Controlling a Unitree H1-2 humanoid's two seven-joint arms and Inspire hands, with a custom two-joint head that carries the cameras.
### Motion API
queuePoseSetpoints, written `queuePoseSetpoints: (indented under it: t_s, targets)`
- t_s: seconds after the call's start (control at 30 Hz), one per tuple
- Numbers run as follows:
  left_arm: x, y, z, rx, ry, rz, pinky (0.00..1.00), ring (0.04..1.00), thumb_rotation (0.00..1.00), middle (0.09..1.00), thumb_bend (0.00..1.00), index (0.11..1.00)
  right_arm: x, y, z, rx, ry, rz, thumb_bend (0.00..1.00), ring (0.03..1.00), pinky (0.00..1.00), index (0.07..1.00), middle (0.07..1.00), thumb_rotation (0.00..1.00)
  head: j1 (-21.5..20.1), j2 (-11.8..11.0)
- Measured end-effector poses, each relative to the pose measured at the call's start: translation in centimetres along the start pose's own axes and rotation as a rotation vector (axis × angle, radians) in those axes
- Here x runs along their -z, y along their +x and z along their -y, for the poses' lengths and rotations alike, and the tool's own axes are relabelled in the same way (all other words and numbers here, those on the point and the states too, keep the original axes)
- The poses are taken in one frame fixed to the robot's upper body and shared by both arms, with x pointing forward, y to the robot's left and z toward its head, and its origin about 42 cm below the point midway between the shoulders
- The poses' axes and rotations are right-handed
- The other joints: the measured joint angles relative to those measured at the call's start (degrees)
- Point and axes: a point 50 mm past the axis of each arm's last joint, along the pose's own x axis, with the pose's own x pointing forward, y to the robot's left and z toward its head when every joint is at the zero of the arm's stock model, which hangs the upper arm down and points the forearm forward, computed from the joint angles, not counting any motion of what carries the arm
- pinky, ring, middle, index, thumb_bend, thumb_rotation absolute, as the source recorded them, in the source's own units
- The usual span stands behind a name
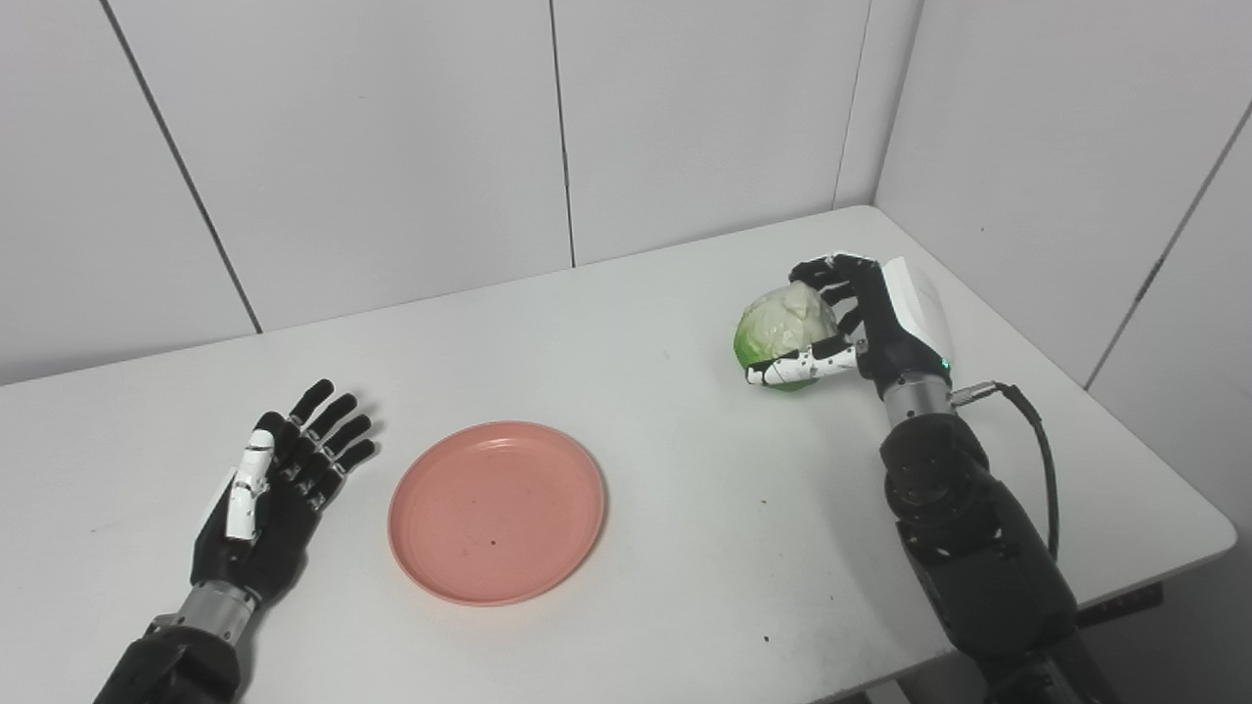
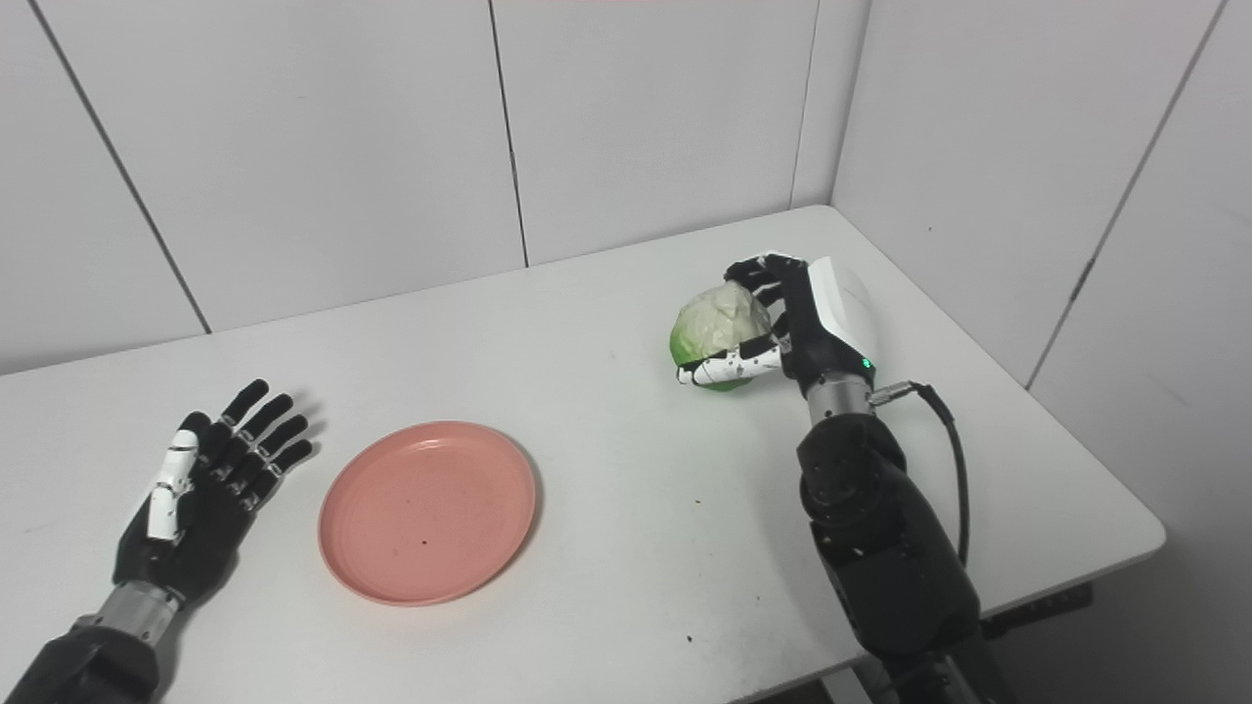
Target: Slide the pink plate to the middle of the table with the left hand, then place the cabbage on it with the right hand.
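We see the cabbage (image 1: 782,328) at the right side of the white bench (image 1: 685,508), our right hand (image 1: 846,328) wrapped around it. The pink plate (image 1: 497,511) lies empty near the middle, our left hand (image 1: 279,489) just beside it, released, fingers spread.

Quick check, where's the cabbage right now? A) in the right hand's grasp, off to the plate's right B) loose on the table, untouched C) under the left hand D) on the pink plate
A: the right hand has its fingers and thumb wrapped around the cabbage, well clear of the empty pink plate; the left hand lies open beside the plate.
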Motion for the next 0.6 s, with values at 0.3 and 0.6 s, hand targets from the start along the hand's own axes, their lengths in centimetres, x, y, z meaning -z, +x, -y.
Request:
queuePoseSetpoints:
  t_s: [0.3, 0.6]
  targets:
    - [0.2, -0.4, 0.9, -0.018, 0.018, 0.006, 0.87, 0.89, 0.94, 0.911, 0.5, 0.9, -4.1, -0.5, -1.6, -0.076, 0.039, 0.093, 0.52, 0.445, 0.38, 0.484, 0.489, 0.13, 3.95, 0.09]
    - [0.5, -0.4, 3.7, -0.037, 0.022, 0.014, 0.88, 0.896, 0.98, 0.914, 0.46, 0.906, -6.9, -1.1, -4.4, -0.185, 0.054, 0.18, 0.53, 0.434, 0.37, 0.5, 0.471, 0.0, 10.02, 0.62]
